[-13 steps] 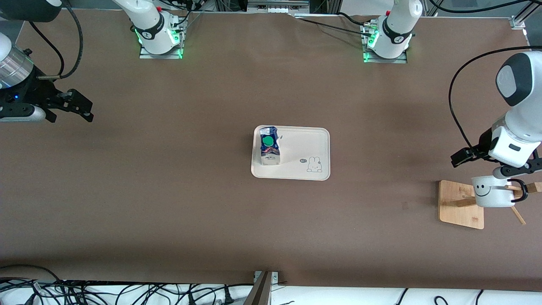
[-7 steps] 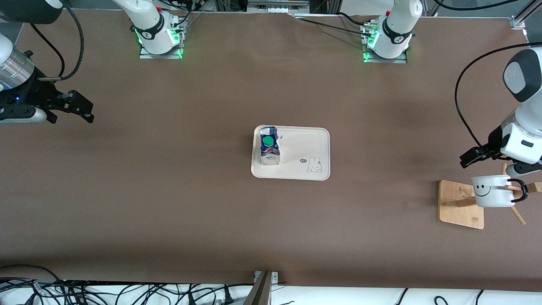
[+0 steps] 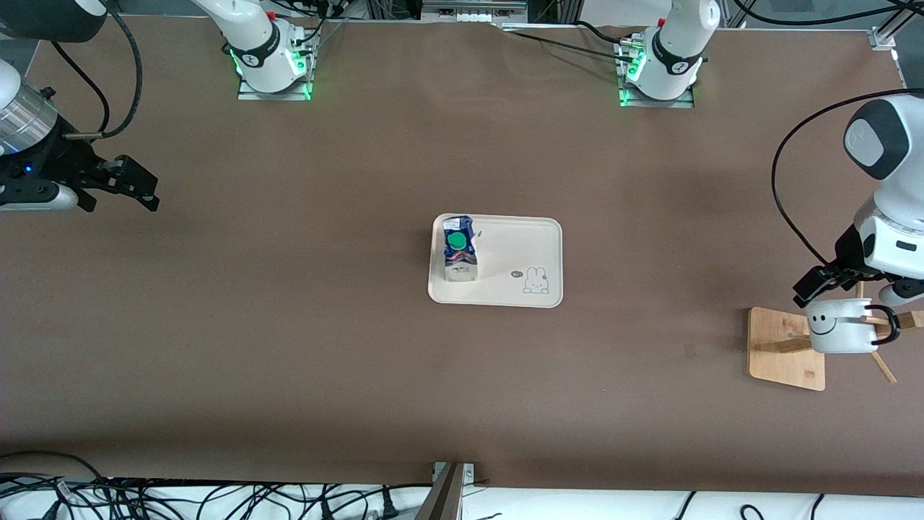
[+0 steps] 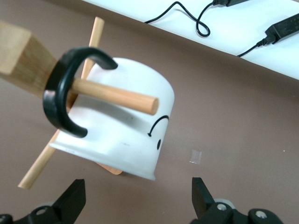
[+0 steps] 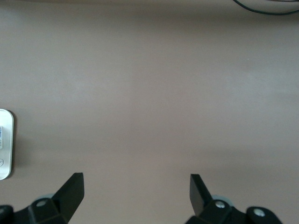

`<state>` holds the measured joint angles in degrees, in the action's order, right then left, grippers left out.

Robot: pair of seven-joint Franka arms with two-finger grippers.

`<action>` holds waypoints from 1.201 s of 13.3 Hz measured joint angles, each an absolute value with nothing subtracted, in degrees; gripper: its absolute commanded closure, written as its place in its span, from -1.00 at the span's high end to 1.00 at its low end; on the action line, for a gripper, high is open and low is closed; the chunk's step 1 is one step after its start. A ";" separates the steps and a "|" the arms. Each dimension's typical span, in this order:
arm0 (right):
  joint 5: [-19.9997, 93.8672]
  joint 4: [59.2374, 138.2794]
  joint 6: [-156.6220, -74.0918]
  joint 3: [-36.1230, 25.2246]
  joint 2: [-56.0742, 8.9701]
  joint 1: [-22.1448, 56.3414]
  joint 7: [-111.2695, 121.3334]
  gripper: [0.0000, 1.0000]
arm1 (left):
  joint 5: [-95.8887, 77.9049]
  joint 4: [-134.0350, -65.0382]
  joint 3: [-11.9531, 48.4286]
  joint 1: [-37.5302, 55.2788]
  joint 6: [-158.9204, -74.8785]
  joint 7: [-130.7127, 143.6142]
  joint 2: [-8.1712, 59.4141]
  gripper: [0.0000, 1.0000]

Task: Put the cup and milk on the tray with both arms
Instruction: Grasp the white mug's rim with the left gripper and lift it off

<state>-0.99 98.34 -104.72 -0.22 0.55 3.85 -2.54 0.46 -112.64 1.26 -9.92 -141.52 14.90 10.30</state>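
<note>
The white smiley cup (image 3: 837, 326) hangs by its black handle (image 4: 58, 93) on a peg of a wooden rack at the left arm's end of the table. My left gripper (image 3: 852, 290) is open just above the cup's rim, and in the left wrist view (image 4: 138, 193) its jaws are spread wide and not touching the cup (image 4: 131, 135). The milk carton (image 3: 459, 257) stands on the cream rabbit tray (image 3: 520, 253) at mid-table. My right gripper (image 3: 133, 184) hangs open and empty (image 5: 135, 191) over bare table at the right arm's end.
The rack has a square wooden base (image 3: 783, 354) and slanting pegs (image 4: 117, 95). A corner of the tray (image 5: 4, 144) shows in the right wrist view. Cables lie along the table edge nearest the front camera.
My left gripper has swung toward the table's end and then come down closer to the cup on the rack. The right arm, milk and tray have barely moved.
</note>
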 measured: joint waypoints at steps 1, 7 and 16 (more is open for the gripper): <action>-0.99 98.34 -104.72 -0.24 0.53 3.82 -2.54 1.00 | -0.53 -113.24 1.28 -10.09 -142.18 14.90 10.30 0.47; -1.00 98.34 -105.10 -0.27 0.38 3.58 -2.54 1.00 | -2.27 -113.51 1.62 -10.15 -145.56 15.25 9.97 0.01; -1.00 98.32 -105.41 -0.27 0.37 3.58 -2.54 1.00 | -2.28 -114.18 2.08 -10.11 -147.00 15.22 10.19 -1.00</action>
<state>-1.00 98.32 -105.41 -0.27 0.37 3.58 -2.54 -2.28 -114.18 2.08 -10.11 -147.00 15.22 10.19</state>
